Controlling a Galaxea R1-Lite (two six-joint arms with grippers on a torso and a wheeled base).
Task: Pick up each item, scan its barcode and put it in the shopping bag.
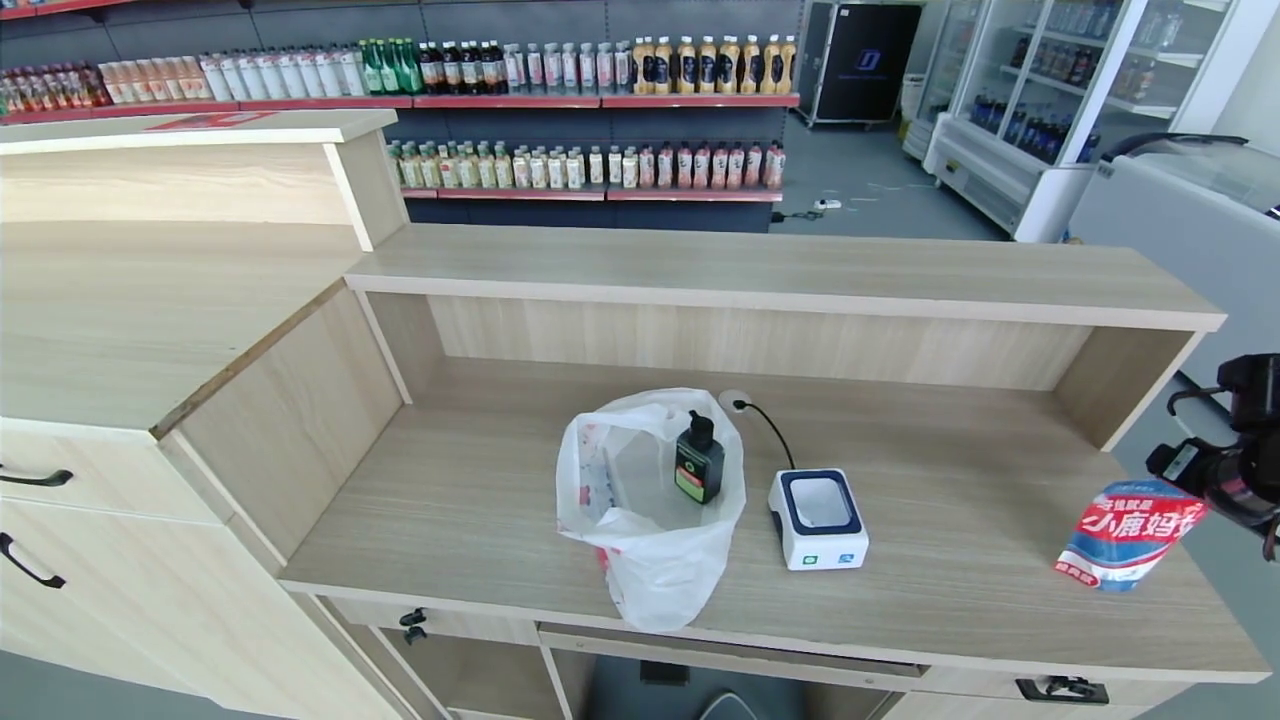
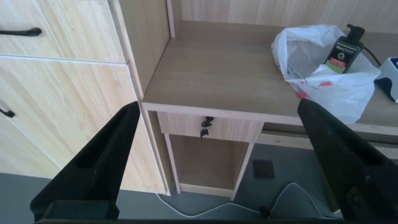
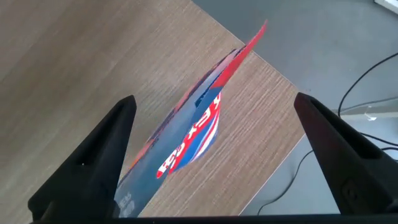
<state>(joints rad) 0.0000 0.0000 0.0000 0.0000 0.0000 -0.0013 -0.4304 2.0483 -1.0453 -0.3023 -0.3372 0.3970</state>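
Nearest to us, the left gripper [image 2: 217, 106] is held high in front of the left corner of the counter [image 1: 450, 500]. Its two fingers are spread wide and there is nothing between them. Just beyond it, under the counter top, we see a small drawer [image 2: 208, 126] with a key in its lock.

On the counter, close to the front edge, the white shopping bag [image 1: 650, 560] stands with its mouth open upward. A dark pump bottle [image 1: 699, 462] appears to stand upright inside it, at the far right side of the mouth. Just beside the bag, on its right and not touching it, sits the white scanner [image 1: 818, 520], with its dark-framed window facing up. A black cable [image 1: 741, 405] runs from behind the scanner to a round opening farther back in the counter top.

Well apart from these, at the right end of the counter, a red and blue pouch [image 1: 1130, 535] stands a little tilted. The right gripper [image 3: 214, 102] is just to the right of it with the fingers fully apart. We see a gap between each finger and the pouch, so it grasps nothing.

Behind the work surface rises a wooden ledge [image 1: 780, 270]. Far behind it are store shelves [image 1: 600, 100] with rows of drink bottles, and glass-door coolers [image 1: 1040, 90] stand at the right.
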